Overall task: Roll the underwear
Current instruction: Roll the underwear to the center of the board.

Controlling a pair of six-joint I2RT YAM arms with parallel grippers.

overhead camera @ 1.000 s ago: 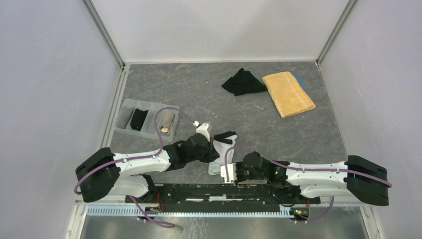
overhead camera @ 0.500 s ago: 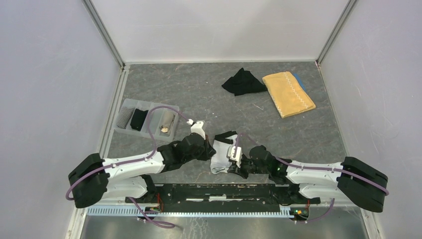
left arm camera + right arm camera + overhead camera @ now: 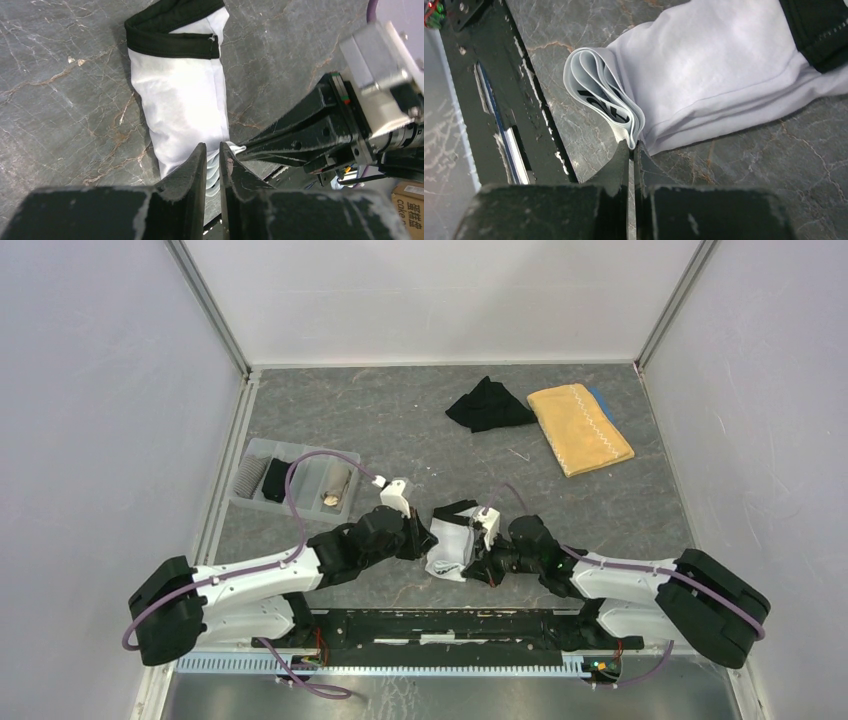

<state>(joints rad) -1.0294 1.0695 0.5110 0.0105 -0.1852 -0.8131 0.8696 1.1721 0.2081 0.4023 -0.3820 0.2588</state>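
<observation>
White underwear: It lies on the grey table at the near centre, between the two grippers. Its black waistband is at the far end and the white body runs toward the near edge.

Change: The piece looks shorter than it did a second ago. Its near end, which then reached almost to the arm bases, has been carried farther up. The right arm reaches in from the near right to meet it.

Folded end: Several white layers curl over one another in a loose loop. This looks like a first turn rather than a tight roll.

Left gripper: It sits at the left of the near end. Its fingers were pressed together a moment ago and now stand a narrow slit apart, with cloth layers showing through the gap. I cannot tell whether any cloth is still pinched.

Right gripper: The fingers are clenched together, with the tips touching the lower edge of the loop. Whether a layer is caught between them is not clear.

Meaning: The roll seems begun, not finished. The left side appears to be letting go, probably to regrip, and the loose loop could spring open if it is left unsupported.

Tray: It sits at the left and holds a striped roll, a black roll and a beige roll.

Far side: A black garment lies unrolled just beside the yellow towel.
</observation>
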